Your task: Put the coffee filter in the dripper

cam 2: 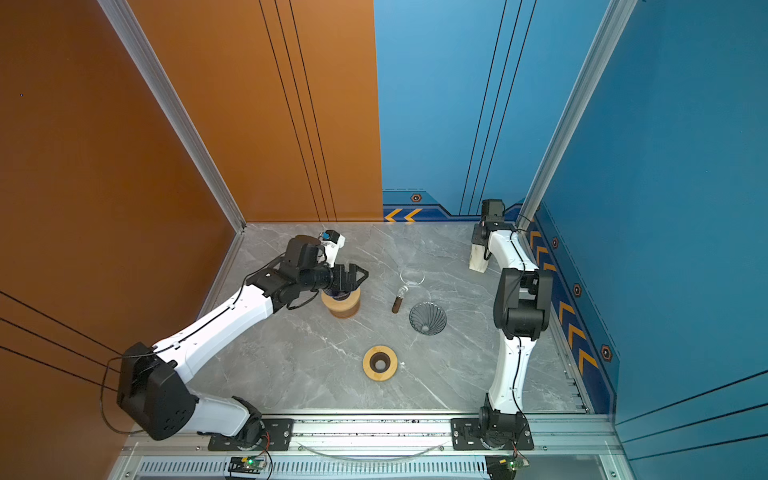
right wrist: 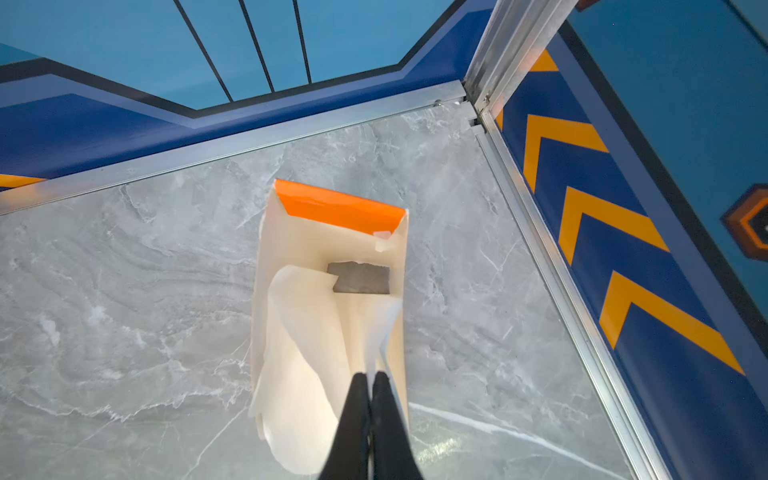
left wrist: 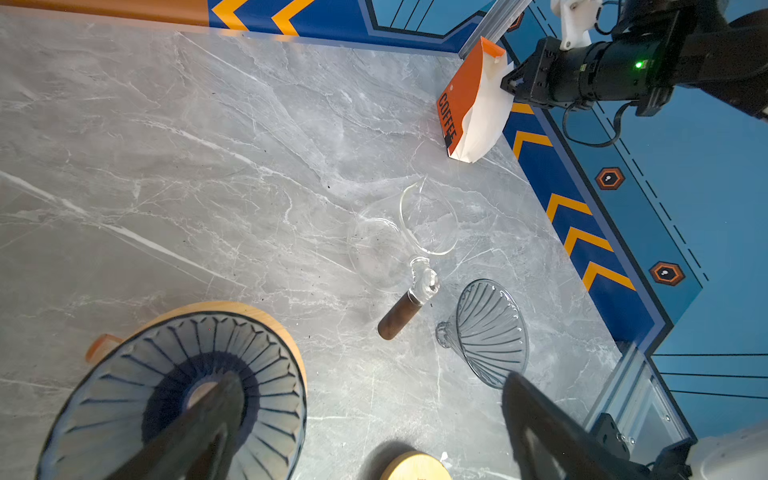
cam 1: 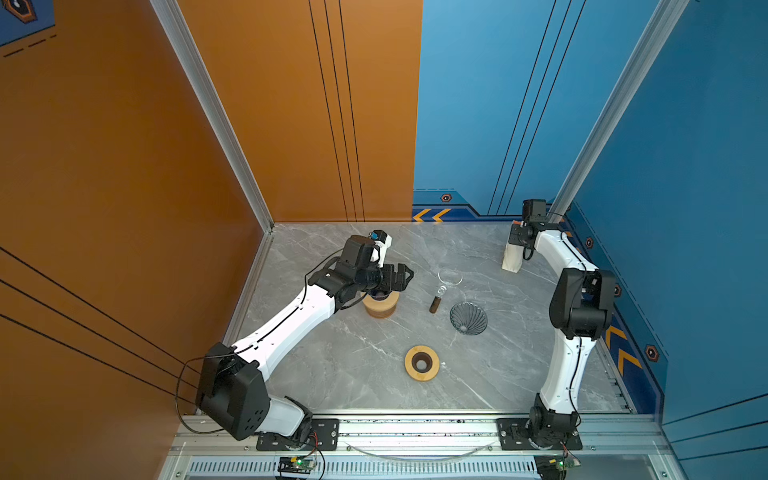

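A robot test cell in a lab, not a real kitchen. A grey marble-look tabletop [cam 1: 353, 353] is boxed in by bare aluminium posts [cam 1: 212, 108] rising from its far corners. Printed orange panels [cam 1: 104, 166] and blue panels [cam 1: 685, 166] wall its sides, marked with chevrons [cam 1: 432, 215] and hexagon badges [cam 1: 651, 353]. Along its near edge a metal rail [cam 1: 415, 428] carries two white robot arms [cam 1: 291, 324], with bare circuit boards [cam 1: 297, 462] lit green just beyond. On it, a glass dripper [cam 1: 468, 318] and a carton marked COFFEE [left wrist: 463, 91] give a coffee-making theme
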Controlling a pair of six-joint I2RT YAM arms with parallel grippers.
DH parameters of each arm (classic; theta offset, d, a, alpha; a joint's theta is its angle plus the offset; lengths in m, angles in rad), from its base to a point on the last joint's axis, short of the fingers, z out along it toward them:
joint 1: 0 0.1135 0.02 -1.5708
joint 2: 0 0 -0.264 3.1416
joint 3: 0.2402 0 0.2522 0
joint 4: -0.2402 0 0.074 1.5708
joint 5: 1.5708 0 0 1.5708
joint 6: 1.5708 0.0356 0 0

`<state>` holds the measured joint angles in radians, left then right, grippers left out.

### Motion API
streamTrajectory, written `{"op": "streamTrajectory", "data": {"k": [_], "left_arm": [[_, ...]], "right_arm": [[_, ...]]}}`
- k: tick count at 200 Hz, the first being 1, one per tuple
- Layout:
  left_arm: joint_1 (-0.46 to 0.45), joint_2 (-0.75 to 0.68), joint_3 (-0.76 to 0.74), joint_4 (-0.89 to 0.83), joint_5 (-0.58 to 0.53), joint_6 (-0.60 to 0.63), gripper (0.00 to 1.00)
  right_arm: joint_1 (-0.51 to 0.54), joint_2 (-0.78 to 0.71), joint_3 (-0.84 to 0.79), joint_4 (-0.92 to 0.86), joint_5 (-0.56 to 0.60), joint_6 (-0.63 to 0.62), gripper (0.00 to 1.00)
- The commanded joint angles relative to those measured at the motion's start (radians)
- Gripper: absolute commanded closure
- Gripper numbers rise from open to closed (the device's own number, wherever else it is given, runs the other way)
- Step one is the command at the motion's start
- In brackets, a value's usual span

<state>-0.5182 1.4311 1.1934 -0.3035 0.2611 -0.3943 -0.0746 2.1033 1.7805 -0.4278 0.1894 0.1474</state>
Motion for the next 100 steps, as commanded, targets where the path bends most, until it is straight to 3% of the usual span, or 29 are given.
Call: {"op": "streamTrajectory", "data": {"k": [1,89,100], "left_arm": [[0.002,-0.011,0.019,-0.013,0.000,-0.005,0.02],[0.001,-0.003,0.017,-0.013,0.011,-0.005,0.02],[0.000,-0.002,0.018,-0.013,0.012,-0.006,0.02]], "right_arm": [[0.007,-0.063,-0.033,-0.035,0.036,0.026,1.00],[0.015,-0.102,-0.128,-0.050,0.021,0.069,1.00],[0.015,-0.102,-0.130,-0.049,0.014,0.074,0.96]]}}
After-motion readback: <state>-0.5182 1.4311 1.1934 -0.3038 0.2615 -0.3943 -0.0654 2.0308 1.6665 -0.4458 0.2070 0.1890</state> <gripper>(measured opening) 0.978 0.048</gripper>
